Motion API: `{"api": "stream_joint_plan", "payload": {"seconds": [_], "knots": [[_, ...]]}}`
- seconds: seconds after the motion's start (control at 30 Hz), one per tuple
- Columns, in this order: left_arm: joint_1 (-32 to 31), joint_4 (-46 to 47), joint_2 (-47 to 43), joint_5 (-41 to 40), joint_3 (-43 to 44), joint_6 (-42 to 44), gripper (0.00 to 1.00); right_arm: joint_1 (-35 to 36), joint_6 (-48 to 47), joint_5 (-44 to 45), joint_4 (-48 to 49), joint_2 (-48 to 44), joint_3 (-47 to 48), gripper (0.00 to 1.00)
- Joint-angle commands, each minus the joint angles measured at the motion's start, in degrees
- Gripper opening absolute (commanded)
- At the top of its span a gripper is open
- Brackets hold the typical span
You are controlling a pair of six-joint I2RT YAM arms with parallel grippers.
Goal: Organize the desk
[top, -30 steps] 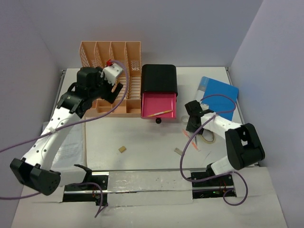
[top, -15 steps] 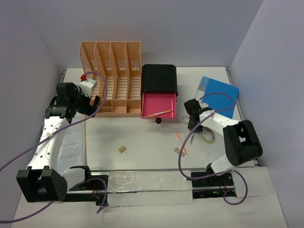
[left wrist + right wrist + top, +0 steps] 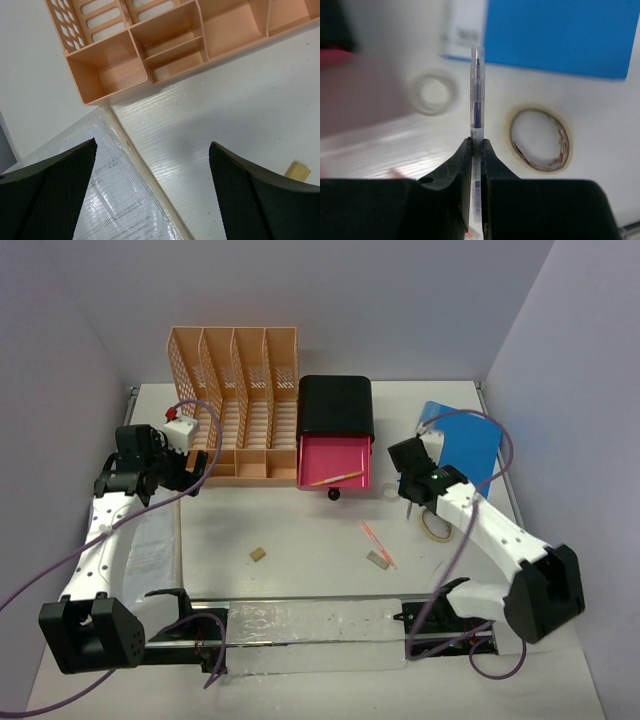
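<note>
Pinching a slim clear-barrelled blue pen, our right pincer holds it above the white desk, we judge for the open pink drawer beside it; our left pincer hangs spread.

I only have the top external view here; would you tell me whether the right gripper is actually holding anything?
Observer: Yes. In the right wrist view the right gripper is shut on a clear pen with bluish ink, which sticks out past the fingertips.
Operator: Thank you. Is the left gripper carrying something too?
Observer: No. The left wrist view shows the left gripper open, with only the desk and a clear plastic sheet showing between its fingers.
Operator: Is the rack's front corner bin free?
Observer: In the left wrist view, that bin of the peach rack has nothing in it.
</note>
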Motion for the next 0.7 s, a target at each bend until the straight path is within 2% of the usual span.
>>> {"api": "stream_joint_plan", "payload": {"seconds": [0.0, 0.1, 0.17, 0.23, 0.43, 0.47, 0.67], "knots": [[0.94, 3.01, -1.74, 2.08, -1.07, -1.36, 0.99, 9.42, -10.43, 10.78, 7.7, -10.66, 7.57, 0.0], [1.23, 3.54, -2.06, 2.57, -1.85, -2.12, 0.99, 13.47, -19.06, 12.18, 21.38, -15.13, 5.86, 0.0], [1.45, 3.84, -2.38, 2.52, -2.49, -2.59, 0.99, 15.58, -26.81, 6.44, 33.51, -15.91, 4.03, 0.0], [1.56, 4.06, -2.79, 2.11, -3.22, -3.0, 0.99, 16.89, -31.73, 3.11, 39.27, -13.83, 4.19, 0.0], [1.84, 4.1, -3.8, 1.81, -5.14, -4.1, 0.99, 22.24, -43.86, 0.55, 42.22, 1.99, 11.12, 0.0], [1.84, 4.09, -3.9, 1.56, -5.5, -4.11, 0.99, 22.73, -47.18, 0.86, 42.24, 3.82, 12.59, 0.0], [2.16, 4.0, -4.65, -0.51, -6.96, -3.94, 0.99, 23.19, -53.23, 5.44, 39.86, 12.68, 15.22, 0.0]]}}
